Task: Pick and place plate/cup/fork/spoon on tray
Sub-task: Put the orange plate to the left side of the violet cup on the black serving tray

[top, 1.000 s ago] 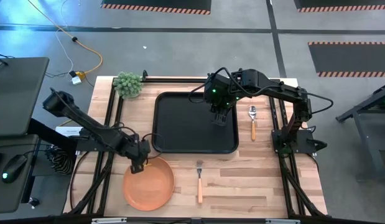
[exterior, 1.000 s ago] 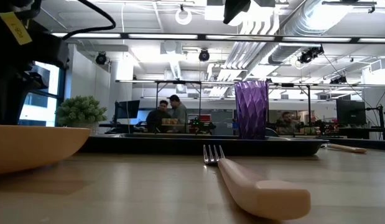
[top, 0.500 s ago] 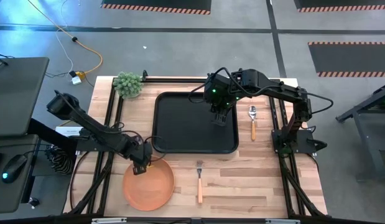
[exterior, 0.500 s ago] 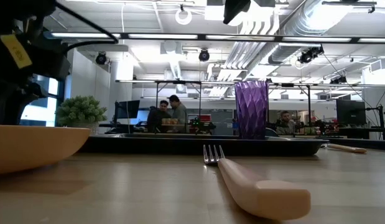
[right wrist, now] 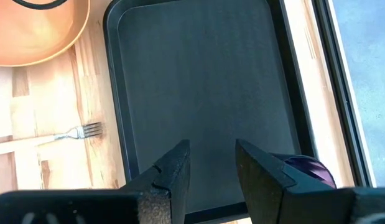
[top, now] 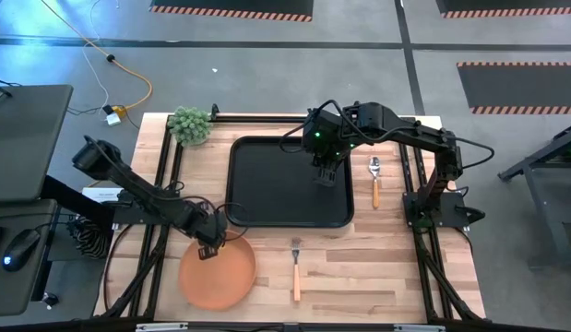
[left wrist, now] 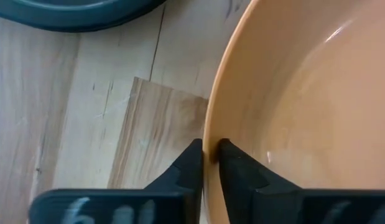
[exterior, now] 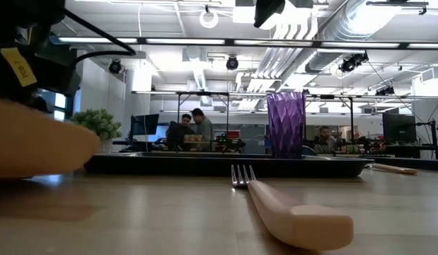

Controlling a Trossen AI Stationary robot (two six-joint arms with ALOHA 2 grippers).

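Note:
The orange plate (top: 218,274) lies on the wood near the table's front left, and my left gripper (top: 209,247) is shut on its far rim. In the low view the plate (exterior: 35,145) sits raised and tilted. The black tray (top: 267,184) lies at the table's middle. The purple cup (exterior: 286,124) stands upright on it, and it also shows in the right wrist view (right wrist: 310,169). My right gripper (right wrist: 212,168) hangs open above the tray, next to the cup. The fork (top: 296,267) lies in front of the tray. The spoon (top: 375,180) lies to its right. My left gripper (left wrist: 209,163) pinches the plate's rim (left wrist: 211,140) on its far side. One finger (left wrist: 236,168) is inside the dish and the other finger (left wrist: 189,168) outside. The fingers point down from above. The plate is tilted in the hold; whether its near edge still rests on the table cannot be told.
A small potted plant (top: 190,124) stands at the table's far left corner. Black frame rails (top: 165,184) run along the table's left and right sides. Bare wood lies between plate and fork (exterior: 275,212). People sit in the room beyond the table.
My left gripper has sunk onto the plate's far rim and shut on it. The plate has tipped up from lying flat and shifted a little toward the table's left edge.

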